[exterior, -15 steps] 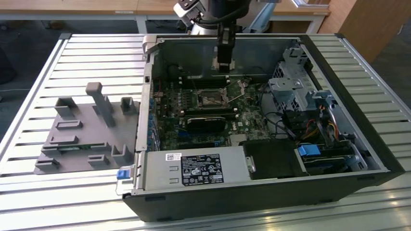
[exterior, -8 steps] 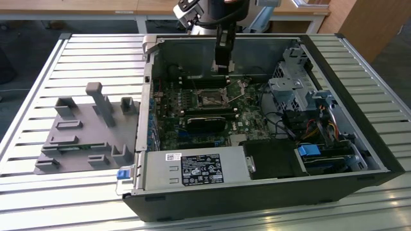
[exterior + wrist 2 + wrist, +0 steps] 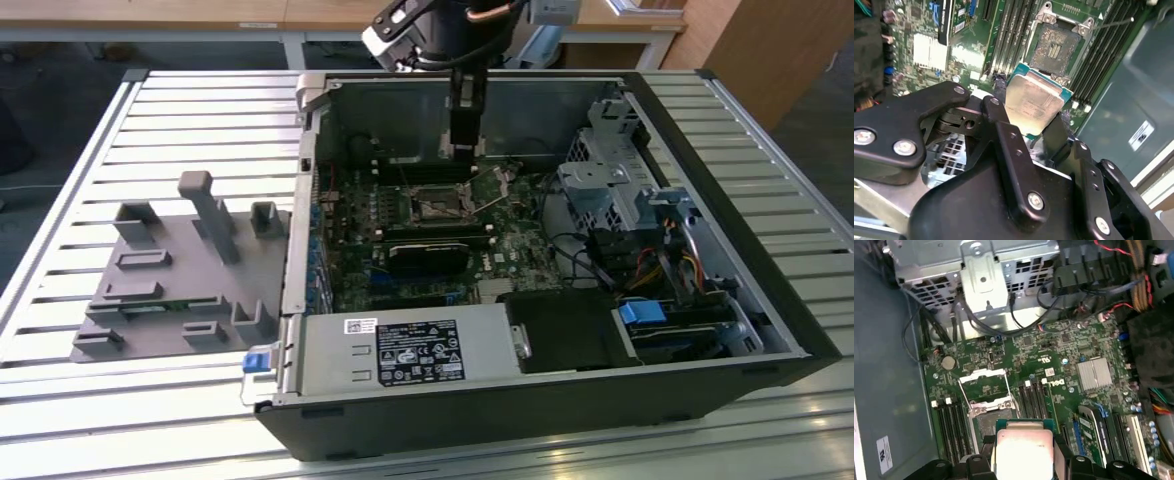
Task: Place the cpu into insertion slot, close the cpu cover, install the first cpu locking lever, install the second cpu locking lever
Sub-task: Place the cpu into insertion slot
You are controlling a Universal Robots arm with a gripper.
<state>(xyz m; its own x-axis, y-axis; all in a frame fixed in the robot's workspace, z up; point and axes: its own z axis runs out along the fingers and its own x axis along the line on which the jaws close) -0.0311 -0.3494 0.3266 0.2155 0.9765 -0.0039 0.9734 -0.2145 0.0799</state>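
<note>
My gripper is shut on the cpu, a flat square chip with a dull silvery face and green edge, pinched at two opposite sides. In the first wrist view the cpu hangs over the green board, just short of the insertion slot. The insertion slot lies bare, dark-centred, with a thin metal rim. The cpu cover, a silvery frame, is swung open beyond the slot. A thin wire lever sticks out beside it. In the exterior view the gripper hovers inside the case above the slot.
Long black memory slots flank the socket. A metal drive cage with cables stands at one side. The black case wall rings the board. A grey fixture lies at the exterior view's left, and a power supply is in front.
</note>
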